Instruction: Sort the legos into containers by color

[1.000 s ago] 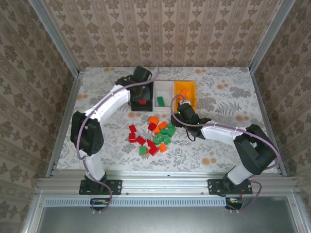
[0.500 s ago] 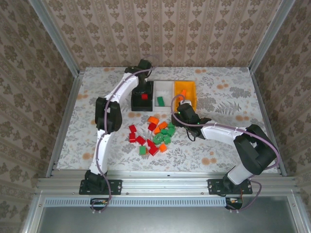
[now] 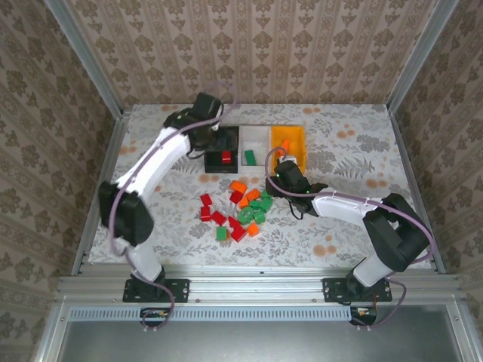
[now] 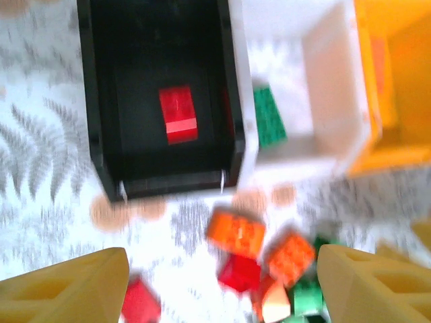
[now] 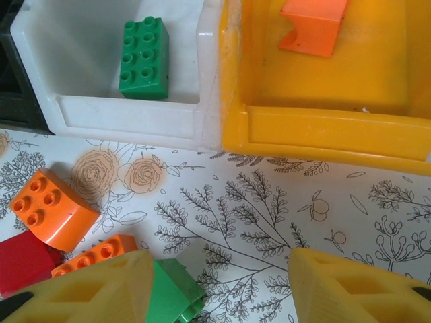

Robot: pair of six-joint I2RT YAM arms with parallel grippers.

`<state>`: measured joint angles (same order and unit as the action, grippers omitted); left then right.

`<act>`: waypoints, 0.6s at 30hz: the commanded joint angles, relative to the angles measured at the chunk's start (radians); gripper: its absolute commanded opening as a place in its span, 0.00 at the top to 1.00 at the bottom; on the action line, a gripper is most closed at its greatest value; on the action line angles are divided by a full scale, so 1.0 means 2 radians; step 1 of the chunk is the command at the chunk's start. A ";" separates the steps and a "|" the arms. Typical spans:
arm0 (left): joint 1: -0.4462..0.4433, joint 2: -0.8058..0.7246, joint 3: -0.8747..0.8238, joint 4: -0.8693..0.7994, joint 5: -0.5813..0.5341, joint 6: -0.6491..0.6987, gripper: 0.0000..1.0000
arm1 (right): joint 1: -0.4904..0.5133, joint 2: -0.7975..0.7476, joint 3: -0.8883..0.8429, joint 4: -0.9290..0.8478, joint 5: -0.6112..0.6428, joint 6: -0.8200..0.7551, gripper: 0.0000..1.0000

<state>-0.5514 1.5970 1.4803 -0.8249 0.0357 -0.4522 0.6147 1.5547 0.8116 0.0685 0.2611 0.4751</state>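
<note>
Left gripper [image 4: 222,254]: its jaws are standing released and empty, hovering above the black bin [image 4: 168,180], where a red brick [image 4: 178,114] is lying. Right gripper [image 5: 221,266]: its jaws are likewise gaping with nothing between them, just nearward of the orange-yellow bin [image 5: 323,128]. The loose bricks [image 3: 243,207] are lying at the middle of the table [image 3: 173,234], toward its near edge from both grippers. Judgement: the right arm is sitting nearer. A green brick [image 5: 176,289] is lying just beside one of its fingers, and an orange brick [image 5: 50,210] is lying diagonally beyond.
</note>
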 commanded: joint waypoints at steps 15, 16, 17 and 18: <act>-0.201 -0.121 -0.298 0.023 -0.044 -0.236 0.27 | 0.003 -0.028 -0.013 -0.002 0.053 0.008 0.43; -0.203 -0.113 -0.300 0.026 -0.045 -0.238 0.28 | 0.003 -0.029 -0.013 -0.002 0.053 0.007 0.43; -0.205 -0.105 -0.300 0.027 -0.046 -0.239 0.29 | 0.003 -0.029 -0.014 -0.003 0.053 0.007 0.43; -0.206 -0.099 -0.299 0.028 -0.048 -0.239 0.30 | 0.003 -0.031 -0.014 -0.002 0.053 0.007 0.42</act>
<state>-0.9504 1.3663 0.8967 -0.7887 -0.0284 -0.8711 0.6147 1.5158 0.7952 0.0700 0.3359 0.4759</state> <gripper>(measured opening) 0.706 0.574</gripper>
